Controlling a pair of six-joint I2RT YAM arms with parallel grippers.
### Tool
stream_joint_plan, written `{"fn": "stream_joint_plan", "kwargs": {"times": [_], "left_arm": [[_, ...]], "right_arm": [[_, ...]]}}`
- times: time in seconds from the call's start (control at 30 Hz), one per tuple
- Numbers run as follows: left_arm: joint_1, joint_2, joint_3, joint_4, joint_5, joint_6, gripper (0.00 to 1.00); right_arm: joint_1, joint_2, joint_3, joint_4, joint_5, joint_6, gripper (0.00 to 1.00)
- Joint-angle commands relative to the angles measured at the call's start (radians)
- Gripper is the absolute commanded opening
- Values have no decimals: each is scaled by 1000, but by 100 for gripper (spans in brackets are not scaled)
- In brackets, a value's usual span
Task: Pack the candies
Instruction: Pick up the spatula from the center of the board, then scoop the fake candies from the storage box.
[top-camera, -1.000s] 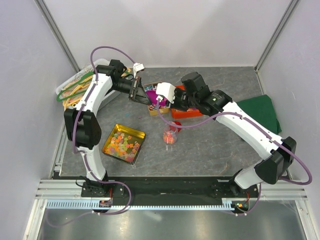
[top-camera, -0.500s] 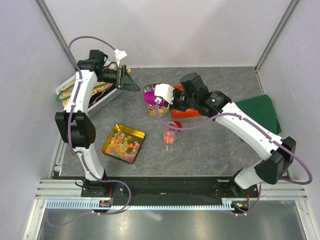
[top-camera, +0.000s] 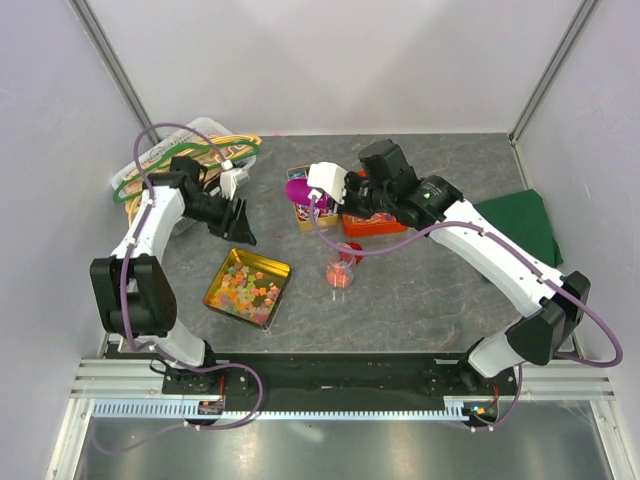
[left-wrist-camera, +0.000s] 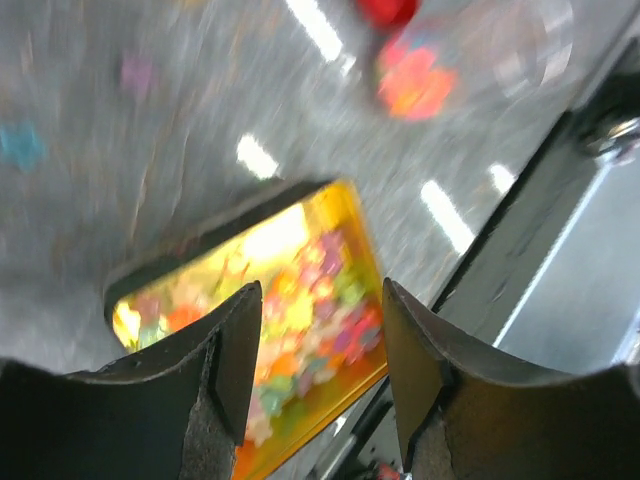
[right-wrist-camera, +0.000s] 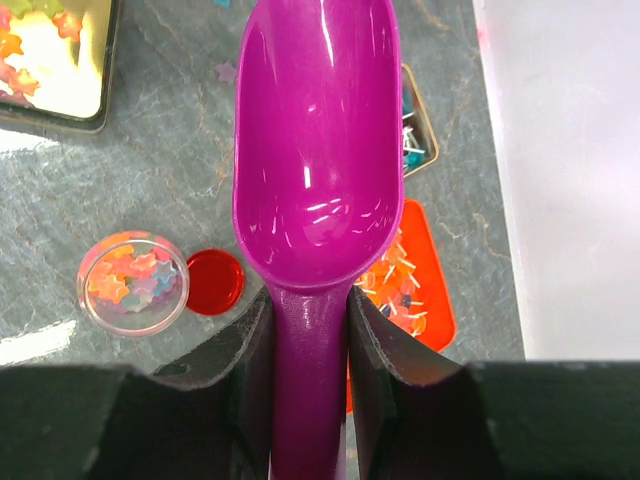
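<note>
Pastel candies (top-camera: 245, 287) fill a square gold tray (top-camera: 216, 280) at the front left; they also show, blurred, in the left wrist view (left-wrist-camera: 300, 330). More candies lie in a small clear cup (top-camera: 340, 274), seen from the right wrist (right-wrist-camera: 132, 283), with a round red lid (right-wrist-camera: 214, 282) beside it. My left gripper (top-camera: 238, 222) is open and empty, just above the tray's far edge (left-wrist-camera: 320, 335). My right gripper (right-wrist-camera: 310, 330) is shut on the handle of an empty purple scoop (right-wrist-camera: 315, 150), held over the small tin (top-camera: 305, 212) at the back centre.
An orange tray (top-camera: 385, 226) of small wrapped pieces lies under the right wrist. A clear bin with hangers (top-camera: 150, 170) stands at the back left. A green cloth (top-camera: 520, 225) lies at the right edge.
My left arm has swung from beside the scoop forward and down to the gold tray. The right arm with the scoop has barely moved.
</note>
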Motion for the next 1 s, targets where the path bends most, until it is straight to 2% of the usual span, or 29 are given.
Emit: {"fn": "stream_joint_plan", "kwargs": {"times": [0.0,0.17,0.5,0.77,0.97], "left_arm": [[25,-93,-126,137,-220,71,59],[30,-170,-232,262,-329,65,61],[28,-164,-367,397,-469,89,55],[30,-130,-417,537,-538,68,39],[22,-104,-431,584,-540,52,34]], "right_arm": [[3,1,68,-13,-6,0,0],[3,5,62,-16,-13,-2,0],[3,13,65,-16,-23,4,0],[15,13,62,-26,-19,3,0],[38,19,73,-46,-5,-5,0]]}}
